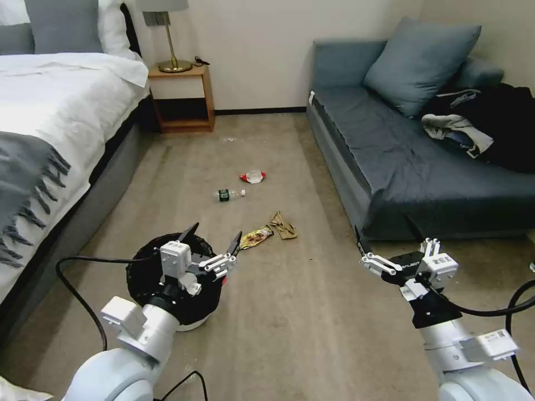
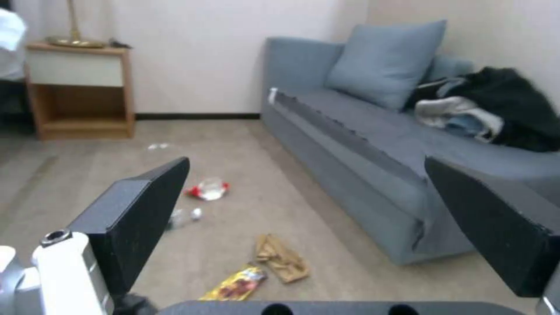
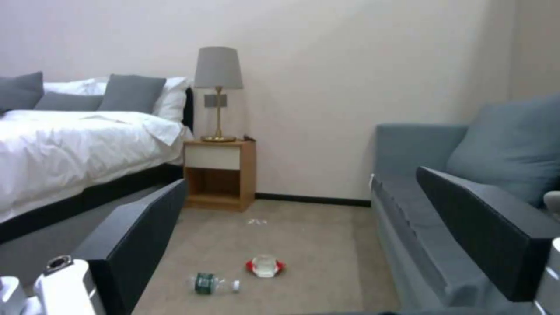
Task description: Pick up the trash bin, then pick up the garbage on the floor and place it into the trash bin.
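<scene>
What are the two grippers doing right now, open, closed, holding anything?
Left gripper: open, empty, over the trash bin.
Right gripper: open, empty, raised above the floor near the sofa.

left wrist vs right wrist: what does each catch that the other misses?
Left wrist alone: the gold wrapper, the paper scrap and the clothes heap on the sofa.
Right wrist alone: the bed's pillows and the lampshade.
Both: the bottle, the red-and-white packet, the nightstand, the sofa, and each one's own open fingers.
</scene>
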